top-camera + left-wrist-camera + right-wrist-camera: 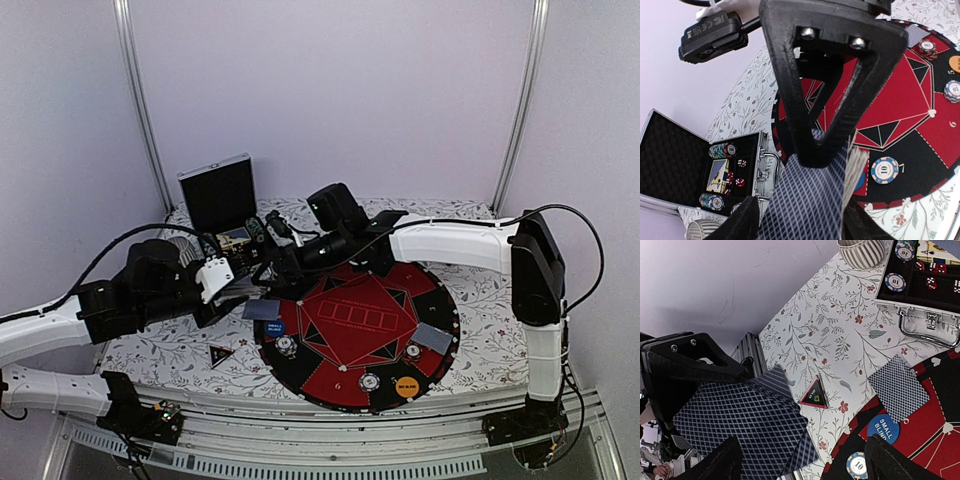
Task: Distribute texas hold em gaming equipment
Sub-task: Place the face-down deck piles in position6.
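My left gripper (238,287) is closing on a deck of grey-blue-backed cards (810,200), held over the mat's left edge. My right gripper (285,268) is open; one of its fingers (790,100) rests on the top card. In the right wrist view the deck (740,425) lies under that gripper (805,465). A card (262,310) and the blue blind button (277,327) sit at the mat's left, another card (432,337) at the right. The orange button (406,386) and three chips (287,346) (370,382) (412,352) are on the near side. The black triangular marker (221,353) lies on the cloth.
The round red-and-black mat (440,300) covers the table's middle. The open silver-edged case (222,200) with more chips and dice stands at the back left, a striped cup (180,248) beside it. Both arms meet near the mat's left edge.
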`<state>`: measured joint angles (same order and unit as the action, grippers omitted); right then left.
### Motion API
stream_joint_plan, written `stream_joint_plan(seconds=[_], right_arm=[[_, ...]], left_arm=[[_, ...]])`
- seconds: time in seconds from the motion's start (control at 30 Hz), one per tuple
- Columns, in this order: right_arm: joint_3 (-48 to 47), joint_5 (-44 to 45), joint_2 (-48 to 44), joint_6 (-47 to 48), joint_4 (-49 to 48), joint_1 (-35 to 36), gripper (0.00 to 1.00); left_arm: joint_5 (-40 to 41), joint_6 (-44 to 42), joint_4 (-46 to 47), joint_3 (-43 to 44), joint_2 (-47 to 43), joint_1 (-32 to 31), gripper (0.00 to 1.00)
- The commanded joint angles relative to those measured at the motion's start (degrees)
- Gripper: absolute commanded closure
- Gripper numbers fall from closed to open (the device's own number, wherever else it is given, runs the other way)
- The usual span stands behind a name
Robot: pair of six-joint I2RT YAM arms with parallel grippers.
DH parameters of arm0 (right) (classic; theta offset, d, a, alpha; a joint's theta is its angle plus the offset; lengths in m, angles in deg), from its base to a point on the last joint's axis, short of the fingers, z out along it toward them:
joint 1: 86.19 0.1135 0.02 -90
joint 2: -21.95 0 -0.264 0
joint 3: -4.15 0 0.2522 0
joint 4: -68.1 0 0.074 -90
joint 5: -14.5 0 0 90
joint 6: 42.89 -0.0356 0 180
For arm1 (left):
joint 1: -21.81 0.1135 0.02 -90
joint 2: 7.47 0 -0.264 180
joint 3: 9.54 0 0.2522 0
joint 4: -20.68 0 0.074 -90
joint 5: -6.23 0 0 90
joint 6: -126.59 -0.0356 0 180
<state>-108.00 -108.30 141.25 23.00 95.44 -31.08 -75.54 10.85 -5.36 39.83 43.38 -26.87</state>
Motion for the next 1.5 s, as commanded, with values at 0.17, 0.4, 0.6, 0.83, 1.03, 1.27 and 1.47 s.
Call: stream_joint_plan(seconds=[0.17, 0.4, 0.6, 0.83, 1.03, 1.27, 1.47], right_arm=[[-1.9, -12.4, 0.1, -4.5, -8.5, 0.9, 0.15], [2.1, -9.0, -4.1, -5.0, -10.6, -0.5, 0.15], [6.2, -6.0, -7.7, -5.7, -12.2, -1.9, 0.14], [10.2, -1.9, -11.1, -8.0, -16.6, -3.2, 0.1], [13.1, 0.6, -11.8, -13.0, -22.3, -3.7, 0.09], [18.7, 5.1, -18.2, -13.0, -23.0, -4.5, 0.04], [30.4, 10.9, -29.5, -12.1, -22.7, -6.4, 0.01]], left_arm=[[-0.6, 0.0, 3.4, -0.8, 0.0, 0.2, 1.0], [-1.9, 0.7, 3.6, -1.7, -0.8, 0.2, 1.0], [-0.7, 0.3, 4.2, -1.7, -1.2, 0.2, 1.0], [0.5, -0.8, 5.5, -1.9, -1.8, 0.3, 1.0], [0.2, -2.0, 6.0, -1.9, -2.0, 0.2, 1.0], [-1.7, -3.1, 5.9, -1.9, -3.0, -0.5, 1.0], [-3.1, -5.1, 5.7, -1.6, -3.4, -4.2, 1.0]])
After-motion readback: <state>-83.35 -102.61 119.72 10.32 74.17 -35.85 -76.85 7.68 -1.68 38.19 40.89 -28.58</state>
